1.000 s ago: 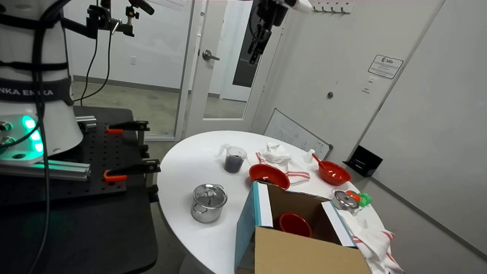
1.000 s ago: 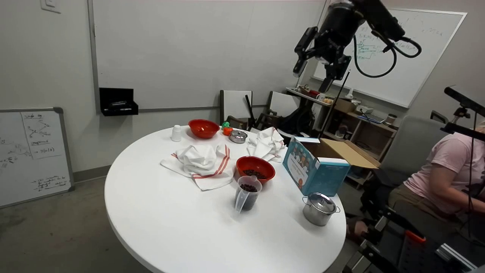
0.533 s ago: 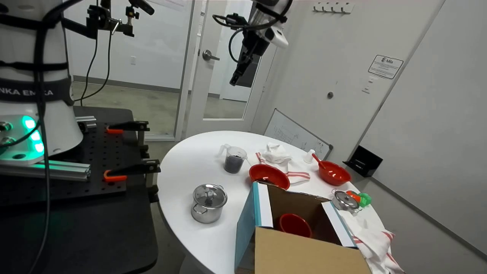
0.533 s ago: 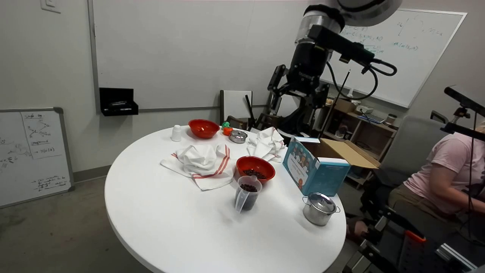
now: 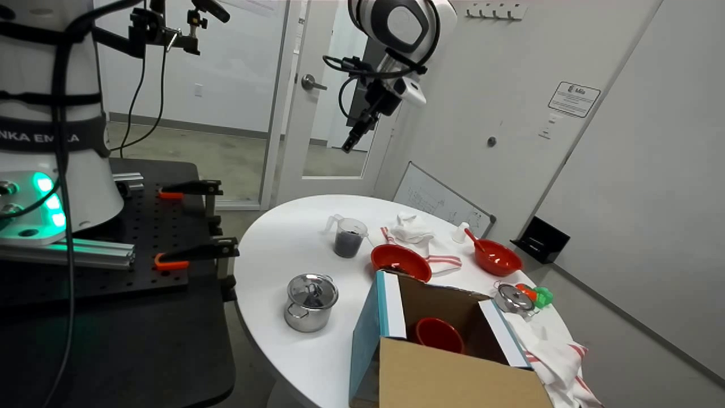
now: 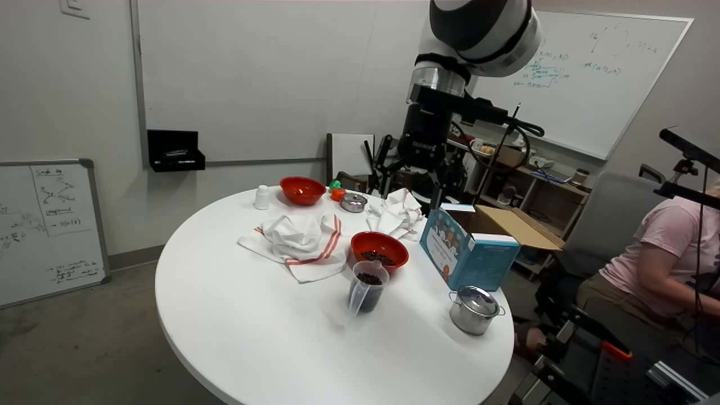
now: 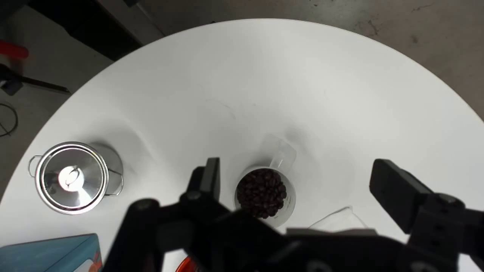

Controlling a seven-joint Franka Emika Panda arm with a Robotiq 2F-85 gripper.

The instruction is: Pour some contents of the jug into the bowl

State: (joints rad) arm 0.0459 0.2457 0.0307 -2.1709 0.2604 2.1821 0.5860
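The jug is a clear measuring cup with a handle, part filled with dark beans. It stands upright on the table in both exterior views [image 5: 348, 242] [image 6: 372, 295]. The bowl is red with some dark beans in it, close beside the jug [image 5: 401, 258] [image 6: 383, 241]. In the wrist view only a sliver of the bowl [image 7: 186, 265] shows at the bottom edge. My gripper [image 5: 347, 148] [image 6: 410, 198] is open and empty, well above the table. In the wrist view the jug [image 7: 289, 202] lies between the spread fingers [image 7: 297, 174], nearer the left one; the gripper hides part of its near rim.
A lidded silver pot [image 6: 473, 314] [image 7: 75, 177] stands near the table edge. An open teal cardboard box [image 6: 469, 253] with a red vessel inside is beside the bowl. A crumpled white towel [image 6: 298, 236] lies behind the jug. Another red bowl [image 6: 302, 191] stands farther back.
The arm has come down from high above and moved over the table toward the jug. The gripper has stayed open. The jug, bowl and other objects have not moved.
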